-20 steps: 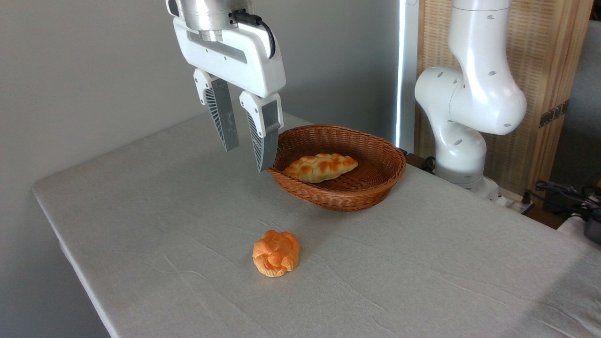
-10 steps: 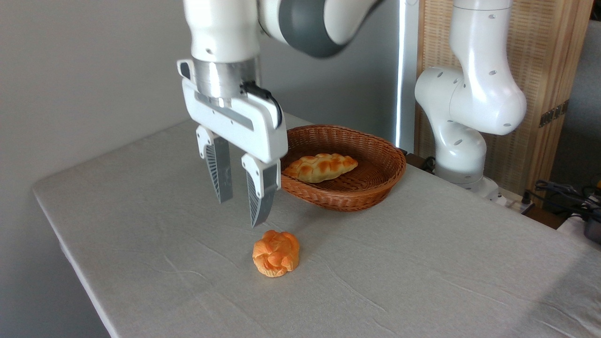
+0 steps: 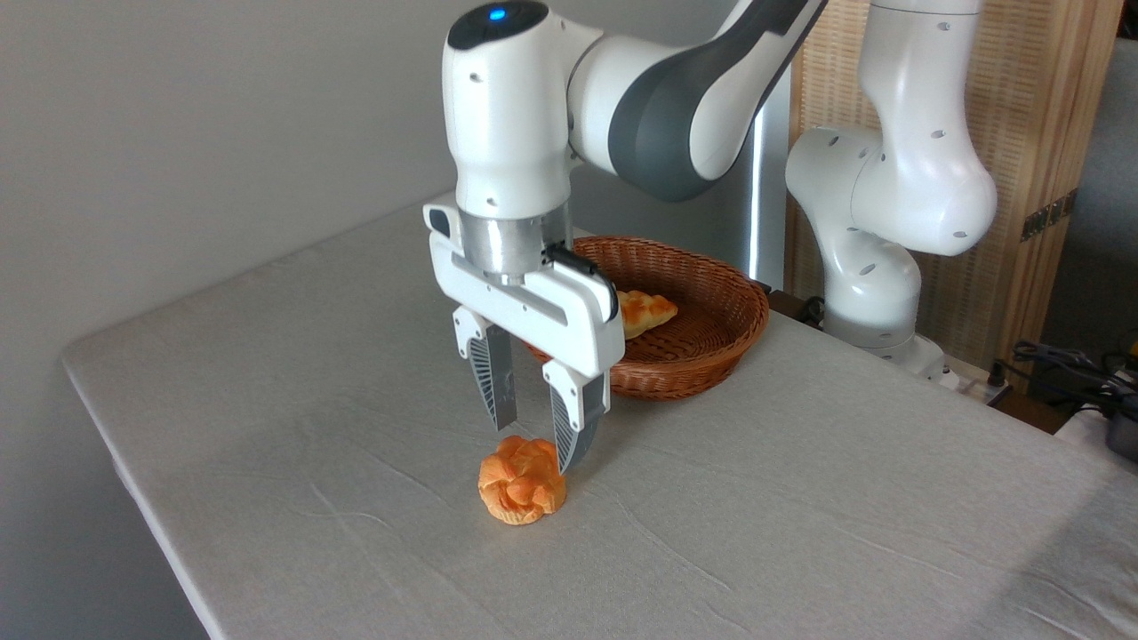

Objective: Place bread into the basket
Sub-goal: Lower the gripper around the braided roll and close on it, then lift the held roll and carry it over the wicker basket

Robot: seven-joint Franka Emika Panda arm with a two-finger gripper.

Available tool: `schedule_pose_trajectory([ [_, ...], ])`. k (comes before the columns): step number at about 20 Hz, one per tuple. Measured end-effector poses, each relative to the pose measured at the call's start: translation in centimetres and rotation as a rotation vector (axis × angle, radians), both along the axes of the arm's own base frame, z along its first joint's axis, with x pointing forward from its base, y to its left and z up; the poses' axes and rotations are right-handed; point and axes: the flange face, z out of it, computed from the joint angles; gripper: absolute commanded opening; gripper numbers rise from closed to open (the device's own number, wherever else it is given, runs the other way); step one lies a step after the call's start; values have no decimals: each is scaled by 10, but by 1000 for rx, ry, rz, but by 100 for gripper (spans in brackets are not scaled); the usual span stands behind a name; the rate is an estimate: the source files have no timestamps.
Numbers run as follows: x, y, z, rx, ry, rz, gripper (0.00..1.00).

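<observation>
The bread [image 3: 521,480], a small round orange-golden bun with a knotted top, lies on the grey tablecloth near the front. My gripper [image 3: 538,447] hangs open directly over it, pointing down, with one fingertip at the bun's back edge and the other at its right side. Nothing is gripped. Behind the gripper sits the basket [image 3: 711,342], an oval reddish-brown wicker one, partly hidden by the gripper body.
A paler braided loaf [image 3: 647,311] lies inside the basket, half hidden by the gripper. The arm's white base [image 3: 876,267] stands at the table's back right. Cables [image 3: 1067,364] lie at the far right. The table's edge [image 3: 142,507] runs along the left.
The gripper has come down and moved right and toward the front, from beside the basket to just over the bun. It stays open. The bun and basket have not moved.
</observation>
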Motion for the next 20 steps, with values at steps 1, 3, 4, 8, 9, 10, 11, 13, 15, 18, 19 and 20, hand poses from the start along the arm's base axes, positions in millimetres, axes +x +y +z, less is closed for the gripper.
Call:
schedule_pose_trajectory([
  [1, 2, -1, -5, 1, 1, -2, 100],
  [3, 5, -4, -13, 3, 11, -6, 100],
  [4, 6, -4, -18, 4, 21, -7, 100],
  [8, 12, -7, -35, -21, 36, 9, 74],
  [9, 14, -8, -38, -32, 29, 17, 48],
  [10, 15, -8, -40, -39, 27, 23, 34],
  [11, 16, -8, -43, -42, 27, 26, 24],
  [13, 17, -8, -44, -42, 28, 27, 22],
  [15, 17, -8, -44, -42, 28, 27, 22],
  [18, 17, -7, -44, -41, 27, 21, 22],
  [19, 17, -6, -44, -40, 26, 10, 22],
  [20, 17, -5, -44, -37, 26, 1, 22],
])
